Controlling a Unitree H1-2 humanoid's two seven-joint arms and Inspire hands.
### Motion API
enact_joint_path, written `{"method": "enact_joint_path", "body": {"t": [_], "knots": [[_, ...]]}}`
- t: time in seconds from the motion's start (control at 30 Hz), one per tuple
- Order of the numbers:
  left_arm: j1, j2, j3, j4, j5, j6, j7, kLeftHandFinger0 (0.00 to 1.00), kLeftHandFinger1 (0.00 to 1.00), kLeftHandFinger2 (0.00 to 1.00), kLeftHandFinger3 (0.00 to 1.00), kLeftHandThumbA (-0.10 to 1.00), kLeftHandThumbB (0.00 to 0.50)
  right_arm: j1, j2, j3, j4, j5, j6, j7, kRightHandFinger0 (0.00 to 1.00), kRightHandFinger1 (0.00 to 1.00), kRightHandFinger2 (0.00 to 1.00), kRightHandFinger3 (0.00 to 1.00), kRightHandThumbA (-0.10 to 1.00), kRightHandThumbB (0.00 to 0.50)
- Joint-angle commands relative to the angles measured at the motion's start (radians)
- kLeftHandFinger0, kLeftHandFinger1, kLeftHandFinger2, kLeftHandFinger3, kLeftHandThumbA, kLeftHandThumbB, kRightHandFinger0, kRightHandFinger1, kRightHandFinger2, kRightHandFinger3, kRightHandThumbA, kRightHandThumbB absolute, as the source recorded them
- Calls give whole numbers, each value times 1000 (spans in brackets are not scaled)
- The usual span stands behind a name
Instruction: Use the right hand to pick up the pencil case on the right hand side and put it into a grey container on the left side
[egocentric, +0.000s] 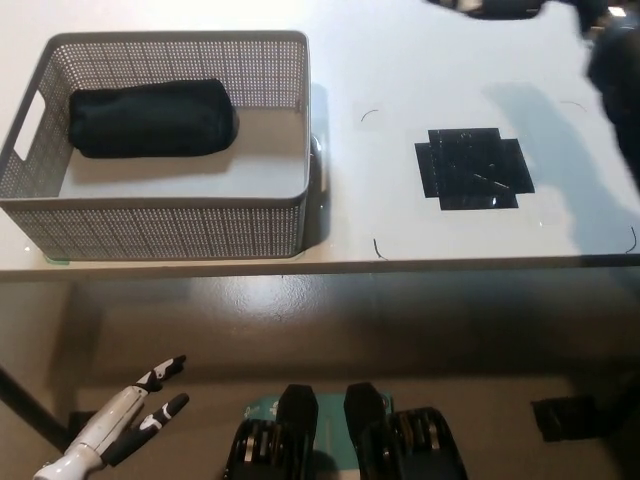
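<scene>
The black pencil case (152, 118) lay inside the grey basket (170, 232) at upper left. The right hand (500, 8) was cut off at the top edge, fingers unreadable. At lower left, the left hand (125, 420) rested, fingers spread, empty.

One grey container (180, 225), one black pencil case (152, 118), one black tape patch (474, 167), one table (400, 230).

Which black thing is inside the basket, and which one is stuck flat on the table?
The black pencil case lies inside the grey basket. The black tape patch lies flat on the white table, right of the basket.
</scene>
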Motion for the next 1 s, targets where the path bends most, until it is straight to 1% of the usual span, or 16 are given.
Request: {"method": "enact_joint_path", "body": {"t": [0.0,0.03,0.07,0.17,0.2,0.23,0.27,0.3,0.37,0.53,0.63,0.7,0.73,0.8,0.9,0.97], "knots": [[4,34,16,-4,-17,2,1,1000,1000,1000,1000,1000,442,52,-23,-97,-127,108,44,37,1000,1000,1000,1000,1000,448],[2,32,16,-2,-14,-1,3,1000,1000,1000,1000,1000,440,79,-19,-121,-150,133,44,38,1000,1000,1000,1000,1000,465],[3,32,15,-3,-10,-1,4,1000,1000,1000,1000,1000,440,109,-12,-144,-176,156,46,40,1000,1000,1000,1000,1000,466],[5,28,14,8,-8,-4,8,1000,1000,1000,1000,1000,441,179,9,-193,-237,216,26,36,1000,1000,1000,1000,1000,439],[6,28,16,17,-13,-11,9,1000,1000,1000,1000,1000,440,227,27,-210,-294,245,41,39,1000,1000,1000,1000,1000,447],[6,28,17,20,-16,-12,9,1000,1000,1000,1000,1000,435,237,31,-213,-309,248,49,43,1000,1000,1000,1000,1000,472],[9,26,21,15,-23,4,4,1000,1000,1000,1000,1000,447,253,41,-222,-325,262,45,43,1000,1000,1000,1000,1000,449],[9,26,22,17,-29,-2,2,1000,1000,1000,1000,998,440,282,49,-230,-358,273,54,44,1000,1000,1000,1000,1000,456],[8,27,24,18,-27,-1,3,1000,1000,1000,1000,1000,443,331,81,-260,-407,333,80,48,1000,1000,1000,1000,1000,498],[6,28,26,21,-26,6,2,1000,1000,1000,1000,998,433,467,158,-289,-496,439,11,39,1000,1000,1000,1000,1000,449],[8,25,26,29,-28,11,0,1000,1000,1000,1000,1000,445,522,194,-279,-494,434,-52,12,1000,1000,1000,1000,1000,419],[11,25,24,37,-24,-4,5,1000,1000,1000,1000,1000,431,572,223,-276,-482,450,-102,6,1000,1000,1000,1000,1000,394],[10,25,25,43,-24,-10,8,1000,1000,1000,1000,1000,438,606,251,-283,-473,497,-126,15,1000,1000,1000,1000,1000,396],[13,26,26,37,-23,-3,7,1000,1000,1000,1000,1000,442,642,271,-281,-469,502,-146,13,1000,1000,1000,1000,1000,384],[14,23,31,38,-38,4,-1,1000,1000,1000,1000,987,432,720,323,-284,-432,564,-197,23,1000,1000,1000,1000,1000,352],[13,25,29,38,-31,6,1,1000,1000,1000,1000,992,433,748,340,-288,-400,596,-218,35,1000,1000,1000,1000,1000,365]]}}
